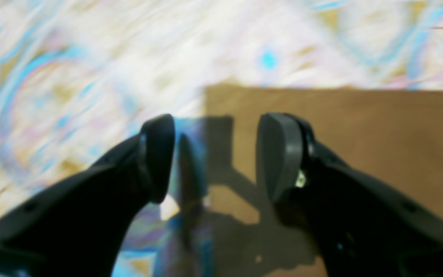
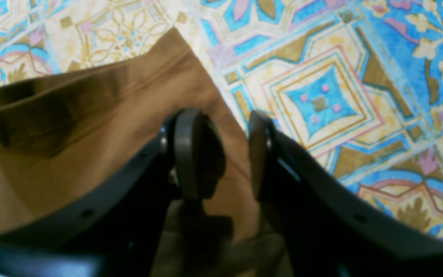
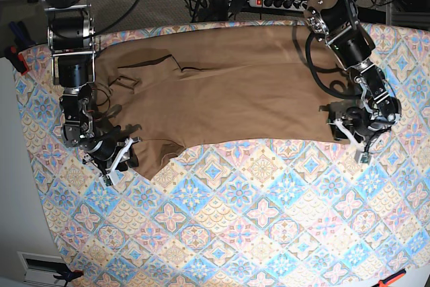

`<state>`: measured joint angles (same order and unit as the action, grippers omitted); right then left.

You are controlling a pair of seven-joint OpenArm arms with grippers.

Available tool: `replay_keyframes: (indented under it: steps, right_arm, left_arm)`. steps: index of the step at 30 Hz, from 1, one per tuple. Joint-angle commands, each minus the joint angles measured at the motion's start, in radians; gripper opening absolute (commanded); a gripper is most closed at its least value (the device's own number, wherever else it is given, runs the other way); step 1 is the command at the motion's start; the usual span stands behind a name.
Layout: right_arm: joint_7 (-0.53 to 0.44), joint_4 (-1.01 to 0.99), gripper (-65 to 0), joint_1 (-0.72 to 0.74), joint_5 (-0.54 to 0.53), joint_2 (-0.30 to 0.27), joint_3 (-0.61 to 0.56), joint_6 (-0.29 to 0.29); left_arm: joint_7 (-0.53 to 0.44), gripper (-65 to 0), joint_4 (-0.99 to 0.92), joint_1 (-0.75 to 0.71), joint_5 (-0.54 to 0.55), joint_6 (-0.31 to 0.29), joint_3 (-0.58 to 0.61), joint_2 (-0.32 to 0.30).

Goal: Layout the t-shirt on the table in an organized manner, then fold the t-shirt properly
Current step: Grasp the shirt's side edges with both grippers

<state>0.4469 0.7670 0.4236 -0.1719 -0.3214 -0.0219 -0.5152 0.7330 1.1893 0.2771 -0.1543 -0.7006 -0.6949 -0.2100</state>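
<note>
**Both grippers at opposite ends of the shirt**

Across the near half of the table (image 3: 222, 233) is where the t-shirt (image 3: 228, 85) sits right now, spread out wide and mostly flat, with a sleeve flap folded near my right side and the other end reaching toward my left arm.

My right gripper (image 2: 221, 154) is down at the sleeve corner. From its wrist cam the 2 pads are parted with a strip of tan fabric running between them, but they aren't squeezed onto it. Patterned cloth shows just beside the sleeve edge.

My left gripper (image 1: 214, 154) is spread too, fingers well apart. That view is pretty blurry, but the shirt's straight edge and corner sit under the gap, with 1 finger over bare tablecloth and the other over fabric.
</note>
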Motion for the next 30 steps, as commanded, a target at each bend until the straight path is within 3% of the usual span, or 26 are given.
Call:
replay_keyframes:
  steps: [1, 5, 7, 12, 14, 18, 30]
  right_arm:
    - [0.077, -0.004, -45.4, -0.004, 0.028, 0.000, -0.008, -0.021]
    - [0.077, -0.004, -45.4, -0.004, 0.028, 0.000, -0.008, -0.021]
    - [0.077, -0.004, -45.4, -0.004, 0.028, 0.000, -0.013, -0.021]
    - [0.077, -0.004, -45.6, -0.004, 0.028, 0.000, -0.017, -0.021]
    - [0.077, -0.004, -49.2, -0.004, 0.028, 0.000, -0.017, -0.021]
    - [0.077, -0.004, -64.7, -0.004, 0.028, 0.000, -0.019, -0.021]
    - [0.211, 0.095, -65.0, -0.030, 0.028, -0.003, -0.010, -0.021]
  left_arm:
    - [-0.011, -30.9, -0.001, 0.015, 0.005, 0.002, -0.001, -0.007]
    - [-0.011, -31.1, -0.010, 0.012, 0.005, 0.002, 0.001, 0.001]
    - [-0.011, -34.3, -0.024, -0.002, 0.005, 0.002, 0.001, 0.001]
    - [-0.011, -56.1, -0.038, -0.006, -0.003, 0.002, 0.002, 0.001]
    - [-0.008, -65.0, -0.038, -0.008, -0.004, 0.002, 0.001, 0.001]
    - [-0.006, -65.0, -0.038, -0.019, -0.004, 0.002, -0.003, 0.001]
    - [-0.006, -65.0, -0.001, -0.048, 0.006, 0.002, -0.003, 0.001]
